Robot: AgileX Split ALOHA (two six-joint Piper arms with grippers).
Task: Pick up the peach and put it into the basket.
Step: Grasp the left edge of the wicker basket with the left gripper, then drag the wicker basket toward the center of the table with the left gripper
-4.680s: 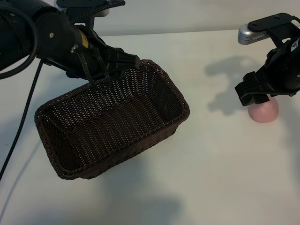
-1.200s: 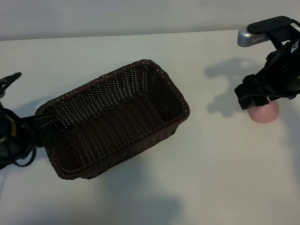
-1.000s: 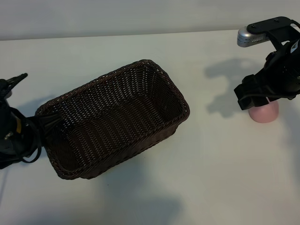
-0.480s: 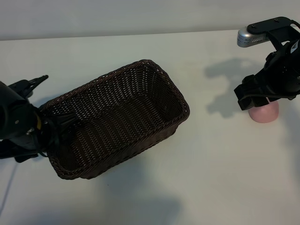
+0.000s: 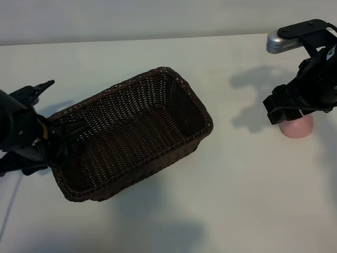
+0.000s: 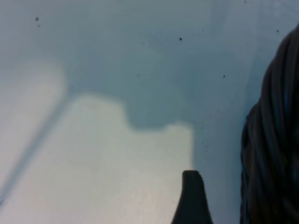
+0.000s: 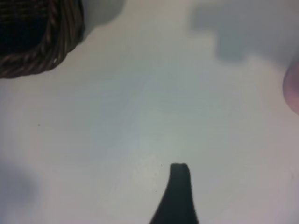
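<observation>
White and bare, the surface (image 5: pixel 174 211) stretches under both arms. Right pincer (image 5: pixel 287 112) hangs over the far right side, pointing steeply down, its fingers spread wide and holding nothing; it sits directly above the peach (image 5: pixel 296 125), which rests on the surface with its lower pink half showing beneath the black fingers. Whether the fingers touch the fruit cannot be told. In the right wrist view one dark fingertip (image 7: pixel 176 193) juts into the picture, a sliver of the pink peach (image 7: pixel 293 93) shows at one edge and a corner of the basket (image 7: pixel 39 35) at another, well apart from the fruit.

Left pincer (image 5: pixel 66 138) is at the near left end of the basket (image 5: pixel 131 134), fingers spread apart, closed on nothing; it overlaps the braided rim there, but contact cannot be judged. The left wrist view shows one fingertip (image 6: pixel 192 198) just beside the dark woven rim (image 6: pixel 273 140), with shadowed surface (image 6: pixel 93 163) behind.

Dark brown and woven, the basket lies diagonally across the left and middle of the surface, with nothing inside it
</observation>
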